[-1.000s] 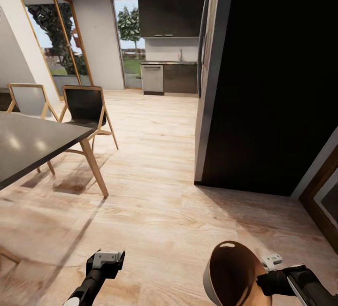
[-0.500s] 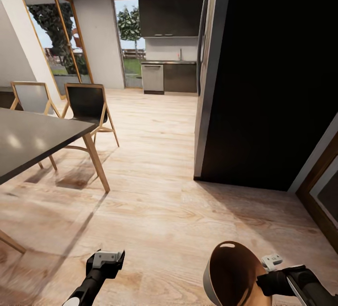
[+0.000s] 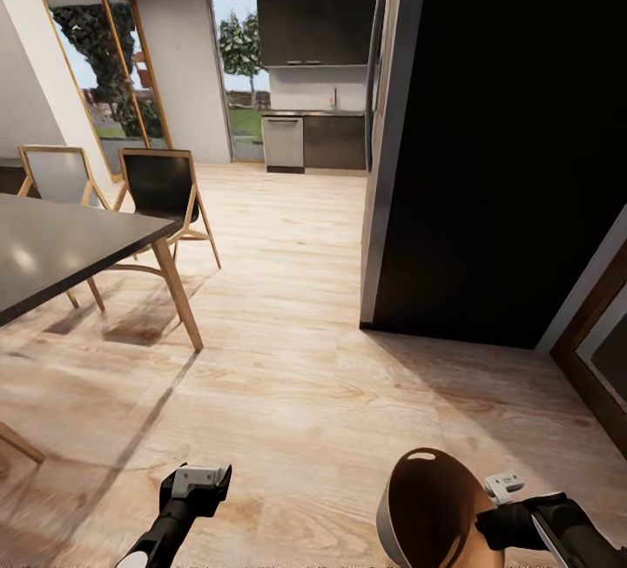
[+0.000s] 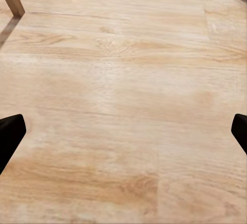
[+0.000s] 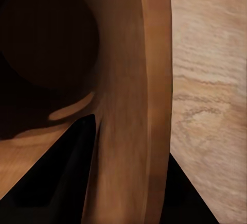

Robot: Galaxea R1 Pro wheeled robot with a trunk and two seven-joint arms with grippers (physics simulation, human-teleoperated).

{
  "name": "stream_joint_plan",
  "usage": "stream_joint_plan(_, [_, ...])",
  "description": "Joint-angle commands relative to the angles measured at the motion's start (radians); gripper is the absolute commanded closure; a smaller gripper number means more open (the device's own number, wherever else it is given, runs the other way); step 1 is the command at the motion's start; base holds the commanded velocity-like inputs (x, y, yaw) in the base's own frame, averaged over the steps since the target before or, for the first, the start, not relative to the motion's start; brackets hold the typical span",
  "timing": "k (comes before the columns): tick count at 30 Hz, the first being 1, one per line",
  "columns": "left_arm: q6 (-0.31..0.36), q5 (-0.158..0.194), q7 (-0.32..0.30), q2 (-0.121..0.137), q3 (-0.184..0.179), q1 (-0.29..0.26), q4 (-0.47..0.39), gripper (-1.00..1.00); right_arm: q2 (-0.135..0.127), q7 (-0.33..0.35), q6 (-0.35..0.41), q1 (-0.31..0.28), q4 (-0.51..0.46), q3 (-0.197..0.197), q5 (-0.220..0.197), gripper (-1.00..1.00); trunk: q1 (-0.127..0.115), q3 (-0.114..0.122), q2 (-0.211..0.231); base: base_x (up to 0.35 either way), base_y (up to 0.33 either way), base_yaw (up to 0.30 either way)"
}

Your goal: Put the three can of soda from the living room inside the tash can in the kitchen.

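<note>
Head view, left to right. A dark rectangular dining surface point(image 3: 61, 246) on slanted light-wood legs stands at the left, with 2 wood-framed chairs behind it: one with a pale back point(image 3: 59, 176) and one with a black back point(image 3: 159, 187). Tall wood-framed glazing point(image 3: 96, 71) lines the left wall. Light wood-plank flooring point(image 3: 287, 307) runs toward the kitchen point(image 3: 315, 80) at the far end, where dark flat-front cabinets hang above a counter and a brushed-metal dishwasher front point(image 3: 283, 144) stands beside a window. A large black cabinet block point(image 3: 505, 141) occupies the right side.

At the lower edge, the left end effector point(image 3: 198, 481) hangs above the floor. In the left wrist view its 2 black fingertips point(image 4: 10, 136) sit far apart at opposite edges over bare planks, spread wide and holding nothing.

To the right, the small round tapered trash can point(image 3: 433, 511), grey outside and brown inside, is tilted with its mouth toward the camera and an oval handle slot near the upper rim. The right end effector point(image 3: 501, 523) clamps its rim at the right. In the right wrist view, one black finger point(image 5: 67, 172) lies inside the brown wall point(image 5: 134, 105) and the other outside it, closed on the rim. No soda cans can be made out in the dark interior.
</note>
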Motion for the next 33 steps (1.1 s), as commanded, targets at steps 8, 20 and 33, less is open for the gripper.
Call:
stream_joint_plan(8, [-0.006, 0.001, 0.000, 0.000, 0.000, 0.000, -0.002, -1.00, 0.000, -0.001, 0.003, -0.001, -0.001, 0.000, -0.013, 1.00, 0.008, -0.006, -0.014, 0.000, 0.000, 0.000])
stream_joint_plan(20, [-0.008, 0.001, 0.000, 0.000, 0.000, 0.001, -0.002, -1.00, 0.002, -0.002, 0.003, -0.001, -0.001, 0.001, -0.013, 1.00, 0.008, -0.006, -0.014, 0.000, 0.000, 0.103])
stream_joint_plan(33, [-0.008, 0.001, 0.000, 0.000, 0.000, 0.001, -0.003, -1.00, 0.002, -0.004, 0.003, -0.001, -0.001, 0.002, -0.011, 1.00, 0.008, -0.006, -0.014, 0.000, 0.000, 0.242])
